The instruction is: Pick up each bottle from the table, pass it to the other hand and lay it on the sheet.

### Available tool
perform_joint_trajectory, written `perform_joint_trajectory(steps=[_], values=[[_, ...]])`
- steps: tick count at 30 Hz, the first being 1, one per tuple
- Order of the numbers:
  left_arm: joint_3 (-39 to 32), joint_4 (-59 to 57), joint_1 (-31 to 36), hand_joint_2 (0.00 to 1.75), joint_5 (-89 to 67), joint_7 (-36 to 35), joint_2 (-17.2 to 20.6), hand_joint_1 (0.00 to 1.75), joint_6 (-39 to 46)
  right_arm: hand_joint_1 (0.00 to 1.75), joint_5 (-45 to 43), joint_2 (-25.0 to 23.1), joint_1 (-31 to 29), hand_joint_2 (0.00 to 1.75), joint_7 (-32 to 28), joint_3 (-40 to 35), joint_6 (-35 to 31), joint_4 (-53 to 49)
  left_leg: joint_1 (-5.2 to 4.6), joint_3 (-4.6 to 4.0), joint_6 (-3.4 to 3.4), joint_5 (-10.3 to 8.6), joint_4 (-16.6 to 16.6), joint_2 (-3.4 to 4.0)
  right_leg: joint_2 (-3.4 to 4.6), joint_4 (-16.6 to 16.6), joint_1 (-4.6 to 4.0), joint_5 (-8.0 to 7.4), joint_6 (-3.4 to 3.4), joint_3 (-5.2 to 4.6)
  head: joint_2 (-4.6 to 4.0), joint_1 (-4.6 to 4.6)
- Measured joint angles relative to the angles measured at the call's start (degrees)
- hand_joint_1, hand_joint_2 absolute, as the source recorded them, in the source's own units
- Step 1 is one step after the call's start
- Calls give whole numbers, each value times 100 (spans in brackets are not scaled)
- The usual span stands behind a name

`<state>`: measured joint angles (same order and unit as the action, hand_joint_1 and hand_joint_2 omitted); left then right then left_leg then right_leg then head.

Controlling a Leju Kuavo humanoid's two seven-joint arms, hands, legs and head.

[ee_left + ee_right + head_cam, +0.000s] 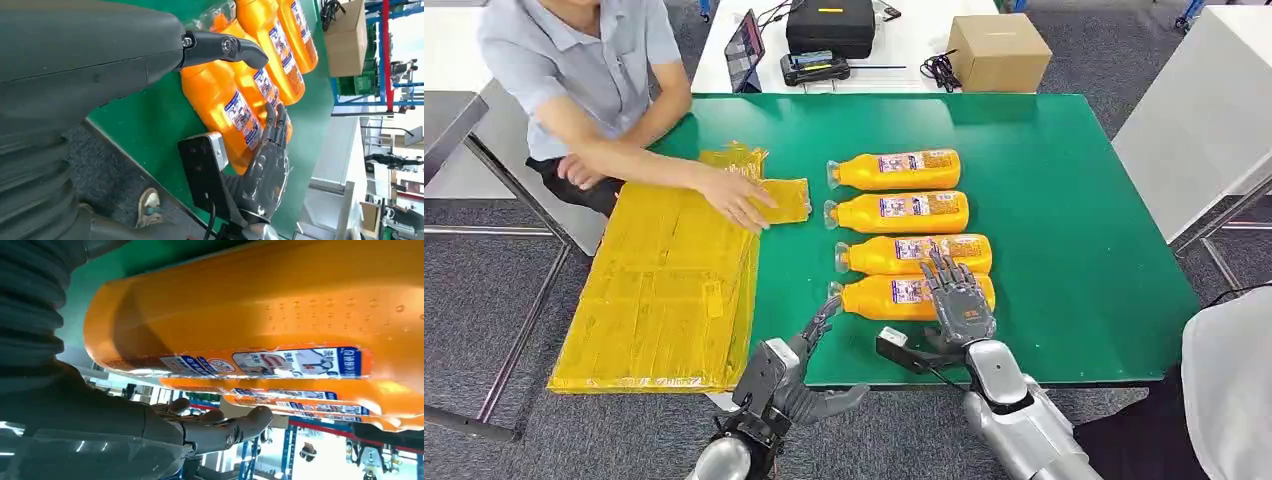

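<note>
1. four orange bottles lie on their sides in a column on the green table [1064, 200], caps pointing toward 9 o'clock in the head view.
2. the farthest bottle [894, 170] sits at 12 o'clock of the column, the second bottle [897, 212] just beside it, then the third bottle [912, 254], and the nearest bottle [894, 297] at 6 o'clock, close to the table's near edge.
3. the right hand [959, 300] is over the base end of the nearest bottle, fingers spread and pointing toward 12 o'clock, their tips reaching the third bottle; it grips nothing. in the right wrist view the fingers [225, 429] stretch alongside the bottle's flat side without wrapping it.
4. the left hand [809, 365] is at 7 o'clock of the nearest bottle, at the table's near edge, fingers apart and empty, one finger reaching up toward the bottle's cap end.
5. the yellow sheet [664, 300] lies at 9 o'clock of the bottles, overhanging the table's left side; no bottle lies on it.
6. a person's hand [736, 198] rests on the far end of the sheet, beside a small folded yellow piece [786, 198].
7. beyond the green table, at 12 o'clock, stand a cardboard box [997, 52] and a black case [829, 25] on a white table.
</note>
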<state>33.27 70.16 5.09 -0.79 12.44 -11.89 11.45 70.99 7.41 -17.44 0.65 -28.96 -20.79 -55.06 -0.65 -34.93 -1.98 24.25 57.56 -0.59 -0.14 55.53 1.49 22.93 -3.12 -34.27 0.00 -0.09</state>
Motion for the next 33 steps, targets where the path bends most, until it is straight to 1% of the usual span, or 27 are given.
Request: perform_joint_trajectory(steps=[5, 15, 16, 17, 18, 20, 22, 23, 24, 28, 29, 30, 33], values=[[-2, 0, -24, 175, -9, -9, 2, 0, -2, 0, 2, 37, -65, 175, 142, -44, 175, 37, 0, 4, 0, 0, 0, 0, 0, 0, 0, 0, 0, 3, 0, 0], [-15, 4, -105, 175, -55, -31, 9, 0, 2, 0, 48, 83, -123, 175, 234, -55, 243, 118, 0, 7, 0, 0, 0, 0, 0, 0, 1, 0, 0, 6, 0, -2], [-15, 4, -106, 175, -68, -39, 13, 0, 4, 12, 42, 83, -128, 175, 236, -55, 269, 120, 0, 7, 0, 0, 0, 0, 0, 0, 0, 0, 0, 7, 0, 0], [-15, 4, -108, 175, -85, -46, 15, 0, 2, 79, 13, 83, -134, 175, 241, -55, 315, 120, 0, 8, 0, 0, 0, 0, 0, 0, 0, 0, 0, 7, 0, -2], [-17, 4, -109, 175, -94, -55, 15, 0, 2, 140, -22, 83, -143, 175, 249, -57, 369, 122, 0, 10, 0, 0, 0, 0, 0, 0, 0, 0, 0, 9, 0, -2], [-17, 4, -110, 175, -103, -66, 15, 0, 2, 145, -79, 83, -157, 175, 269, -57, 483, 136, 0, 14, 0, 0, 0, 1, 0, 0, 0, 0, 0, 12, 0, 0], [-17, 4, -113, 175, -111, -90, 18, 0, 2, 147, -136, 83, -156, 175, 280, -57, 564, 155, 0, 14, 0, 0, 0, 0, 0, 0, 0, 0, 0, 13, 0, 0], [-17, 4, -116, 175, -120, -96, 20, 0, 2, 152, -162, 83, -156, 175, 280, -57, 608, 166, 0, 14, 0, 0, 0, 0, 0, 0, 0, 0, 0, 13, 0, -2], [-20, 4, -116, 175, -125, -101, 20, 0, 2, 147, -177, 85, -155, 175, 280, -59, 628, 173, 0, 14, 0, -1, 0, 0, 0, 0, 0, 0, 0, 13, 0, -2], [-20, 20, -123, 175, -175, -114, 24, 0, 2, 150, -265, 94, -177, 175, 280, -61, 708, 197, 0, 18, 0, 0, 0, -1, 0, 0, 0, 0, 0, 17, 0, 0], [-22, 33, -127, 175, -197, -120, 31, 0, 2, 166, -295, 98, -192, 175, 280, -63, 737, 199, 0, 18, 0, 0, 0, -1, 0, 0, 0, 0, 0, 17, 0, -2], [-22, 35, -128, 175, -203, -122, 31, 0, 2, 173, -311, 101, -198, 175, 280, -63, 754, 201, 0, 18, 0, 0, 0, -1, 0, 0, 0, 0, 0, 17, 0, -2], [-22, 39, -137, 175, -210, -124, 31, 0, 2, 175, -439, 118, -238, 175, 282, -68, 855, 234, 0, 21, 0, 0, 0, -1, 0, -1, 0, 0, 0, 17, 0, -2]])
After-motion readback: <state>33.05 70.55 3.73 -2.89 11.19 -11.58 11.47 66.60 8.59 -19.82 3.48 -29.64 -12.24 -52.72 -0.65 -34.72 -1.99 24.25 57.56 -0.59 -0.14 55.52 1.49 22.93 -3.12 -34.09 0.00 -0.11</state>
